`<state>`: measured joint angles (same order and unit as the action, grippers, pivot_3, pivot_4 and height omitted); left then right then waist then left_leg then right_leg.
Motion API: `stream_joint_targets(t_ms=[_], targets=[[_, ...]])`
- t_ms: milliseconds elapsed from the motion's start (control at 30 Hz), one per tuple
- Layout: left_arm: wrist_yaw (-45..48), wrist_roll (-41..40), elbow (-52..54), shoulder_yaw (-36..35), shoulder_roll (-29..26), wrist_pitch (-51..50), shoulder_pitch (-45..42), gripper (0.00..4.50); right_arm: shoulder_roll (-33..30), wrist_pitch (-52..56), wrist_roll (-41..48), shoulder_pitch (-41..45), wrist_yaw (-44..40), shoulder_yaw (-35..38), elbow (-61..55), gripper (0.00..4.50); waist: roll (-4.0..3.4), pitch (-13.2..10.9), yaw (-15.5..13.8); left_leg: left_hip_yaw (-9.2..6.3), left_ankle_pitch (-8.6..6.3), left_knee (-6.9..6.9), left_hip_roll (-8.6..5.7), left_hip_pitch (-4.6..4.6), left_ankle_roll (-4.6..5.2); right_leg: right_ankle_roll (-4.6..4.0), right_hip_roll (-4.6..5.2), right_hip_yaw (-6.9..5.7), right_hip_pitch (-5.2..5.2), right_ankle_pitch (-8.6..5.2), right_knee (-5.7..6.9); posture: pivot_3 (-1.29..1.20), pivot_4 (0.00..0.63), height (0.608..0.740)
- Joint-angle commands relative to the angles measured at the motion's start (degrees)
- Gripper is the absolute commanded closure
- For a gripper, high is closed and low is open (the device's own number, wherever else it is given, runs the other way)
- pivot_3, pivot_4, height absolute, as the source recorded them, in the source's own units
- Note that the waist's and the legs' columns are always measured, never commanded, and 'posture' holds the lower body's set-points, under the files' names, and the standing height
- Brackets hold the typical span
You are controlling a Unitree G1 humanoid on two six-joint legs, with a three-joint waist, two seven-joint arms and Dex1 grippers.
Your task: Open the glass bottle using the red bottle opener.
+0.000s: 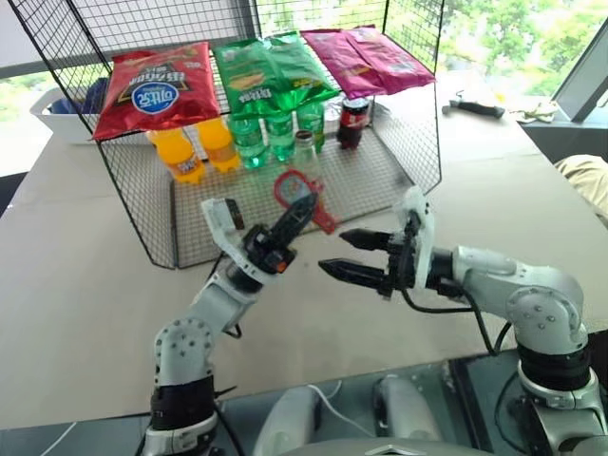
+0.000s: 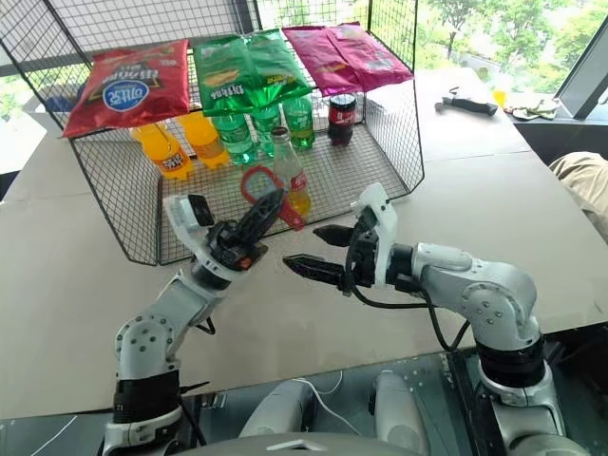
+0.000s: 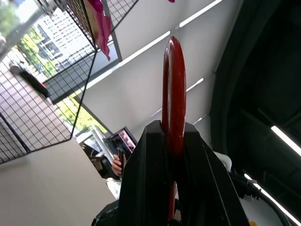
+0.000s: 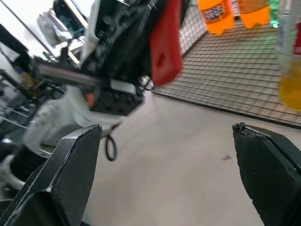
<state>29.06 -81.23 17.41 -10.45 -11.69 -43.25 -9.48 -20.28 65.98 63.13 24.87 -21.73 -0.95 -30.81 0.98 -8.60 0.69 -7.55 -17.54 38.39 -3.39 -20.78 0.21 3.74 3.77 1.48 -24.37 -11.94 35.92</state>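
My left gripper (image 1: 302,209) is shut on the red bottle opener (image 1: 293,188) and holds it up with its oval ring topmost, just in front of the wire cage. In the left wrist view the red bottle opener (image 3: 174,89) stands edge-on between the black fingers (image 3: 141,179). The glass bottle (image 2: 288,169) stands upright on the cage floor right behind the opener, with yellow liquid in its lower part. My right gripper (image 1: 332,252) is open and empty, level, pointing left toward the left gripper. The right wrist view shows the opener (image 4: 165,42) and the bottle (image 4: 289,70).
The wire cage (image 1: 418,142) carries several chip bags (image 1: 157,90) on top. Inside it stand orange bottles (image 1: 180,152), green bottles (image 1: 266,138) and a dark cola bottle (image 1: 353,122). A white bin (image 1: 57,114) sits back left, a black tool (image 1: 475,107) back right.
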Motion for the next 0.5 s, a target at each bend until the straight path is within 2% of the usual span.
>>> stream_joint_targets(t_ms=[33,333,433,500], targets=[[3.32,-0.66,1.39,1.56,-2.09,-2.54,0.55,4.45,-1.13,2.57,7.74,1.87,2.18,2.25,-1.40,0.00,-0.01,0.00,0.05,0.00,0.00,0.00,0.00,0.00,0.00,0.00,-0.02,0.00,0.00,0.00,0.00,0.00,0.150,0.740],[7.47,2.05,0.54,3.03,-4.72,-4.34,1.50,4.45,-6.53,5.31,21.30,3.77,6.44,1.68,0.76,0.00,-0.01,0.00,0.02,0.03,0.00,-0.01,0.01,0.01,0.01,0.00,-0.02,0.02,0.00,0.00,-0.01,0.00,0.150,0.740],[8.35,2.98,0.61,3.36,-4.85,-4.42,2.01,4.50,-7.89,4.89,23.59,3.91,7.68,0.81,1.04,0.89,-0.01,0.00,0.02,0.04,0.00,-0.01,0.01,0.01,0.01,0.00,-0.02,0.02,0.00,0.00,-0.02,0.00,0.150,0.740],[8.63,3.28,0.51,3.41,-4.75,-4.31,2.05,4.50,-8.36,4.49,24.61,4.20,8.71,0.10,1.43,0.89,-0.01,0.00,0.03,0.04,-0.01,-0.01,0.01,0.01,0.02,0.00,-0.02,0.02,0.00,0.00,-0.02,0.00,0.150,0.740]])
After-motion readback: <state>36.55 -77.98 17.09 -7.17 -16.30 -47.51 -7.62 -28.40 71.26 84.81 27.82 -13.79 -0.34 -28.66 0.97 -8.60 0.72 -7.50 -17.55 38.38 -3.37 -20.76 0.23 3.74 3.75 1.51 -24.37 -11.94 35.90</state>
